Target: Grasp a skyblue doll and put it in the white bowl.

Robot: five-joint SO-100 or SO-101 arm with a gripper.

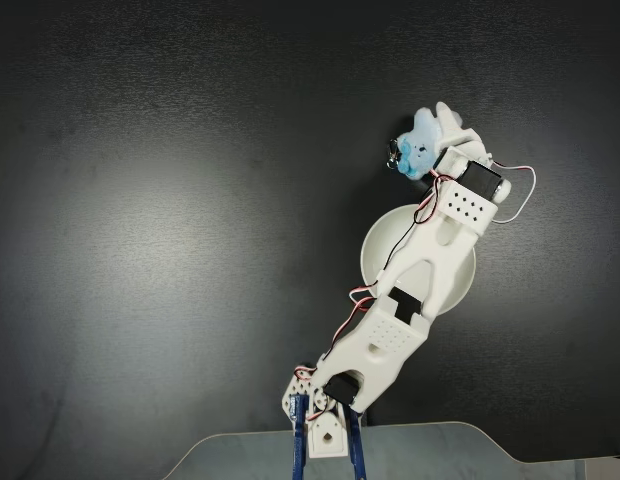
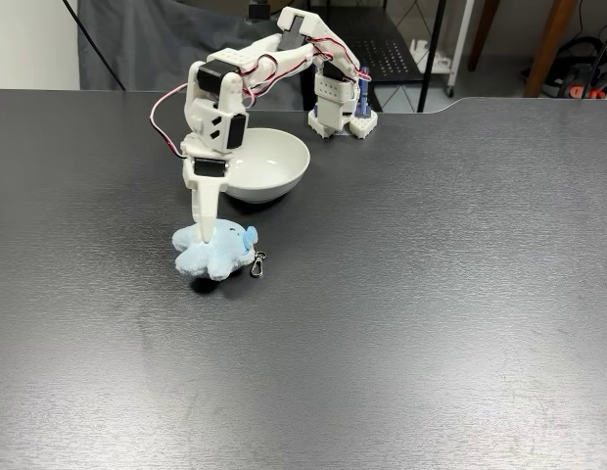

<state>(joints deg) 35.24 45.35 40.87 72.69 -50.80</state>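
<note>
The skyblue doll (image 2: pixel 217 255) is a fluffy pale-blue plush with a small metal keyring (image 2: pixel 258 264) dangling at its right. It sits low, on or just over the black table, in front of the white bowl (image 2: pixel 274 176) in a fixed view. My gripper (image 2: pixel 207 233) points straight down, its white fingers (image 2: pixel 204 201) sunk into the top of the doll but open. I cannot tell whether the doll rests on the table or hangs just above it. From above, the doll (image 1: pixel 415 152) shows at the gripper (image 1: pixel 431 138), beyond the bowl (image 1: pixel 382 243), which the arm partly covers.
The arm's base (image 1: pixel 325 425) is clamped at the table's edge, behind the bowl (image 2: pixel 345 113). Dark bare tabletop (image 2: pixel 431 323) spreads on all sides. Chair and table legs stand beyond the far edge.
</note>
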